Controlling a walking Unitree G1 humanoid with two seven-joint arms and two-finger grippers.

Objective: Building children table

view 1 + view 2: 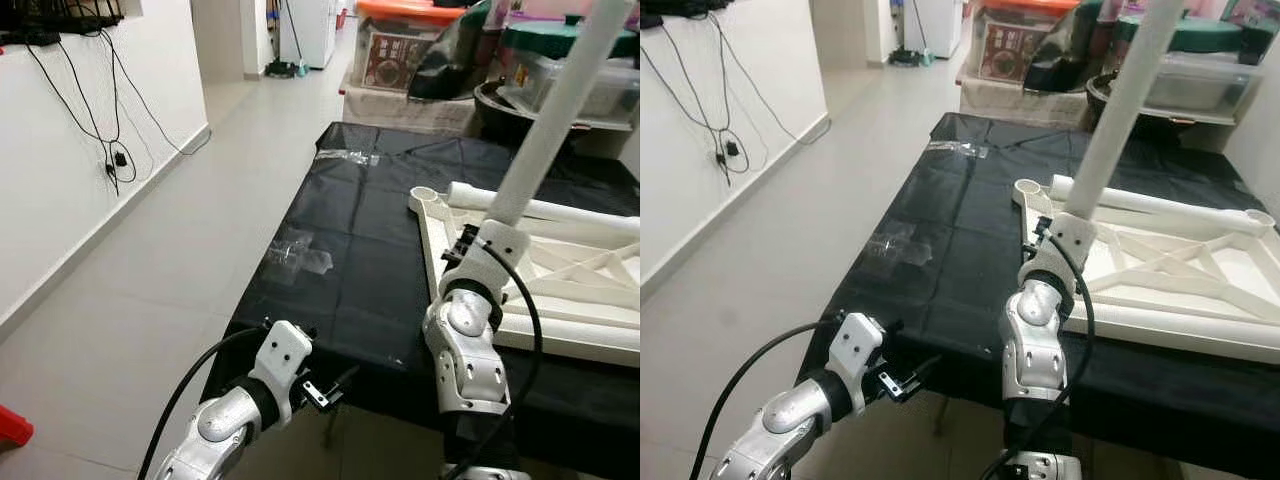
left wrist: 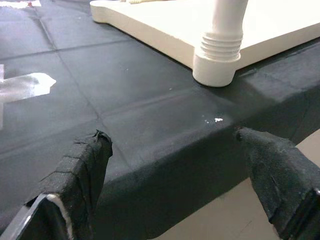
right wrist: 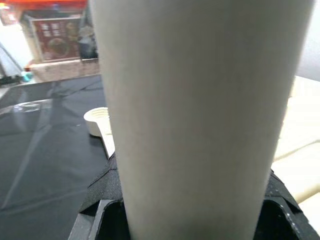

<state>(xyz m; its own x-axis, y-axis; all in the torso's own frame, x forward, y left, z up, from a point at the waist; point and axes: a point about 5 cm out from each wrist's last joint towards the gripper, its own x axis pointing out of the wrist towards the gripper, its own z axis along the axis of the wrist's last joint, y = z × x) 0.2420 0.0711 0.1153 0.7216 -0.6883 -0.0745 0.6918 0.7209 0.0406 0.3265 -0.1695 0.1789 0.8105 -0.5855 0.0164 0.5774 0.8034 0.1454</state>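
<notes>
A white table top [image 1: 575, 300] lies upside down on the right part of a table draped in black cloth [image 1: 350, 260]. A white table leg [image 1: 560, 110] stands up from the top's near left corner, leaning away to the right. Its threaded end [image 2: 219, 50] sits in the corner socket. My right gripper [image 1: 472, 240] is shut on the leg low down, and its black fingers [image 3: 100, 200] hug both sides. A second leg [image 1: 545, 210] lies along the far side beside an empty socket [image 1: 425, 195]. My left gripper [image 2: 175, 160] hangs open at the cloth's near edge, holding nothing.
Strips of clear tape lie on the cloth's left side, and another [image 1: 345, 157] lies at the far end. Storage boxes [image 1: 400, 50] are stacked behind the table. A white wall with dangling cables [image 1: 110, 150] runs along the tiled floor on the left.
</notes>
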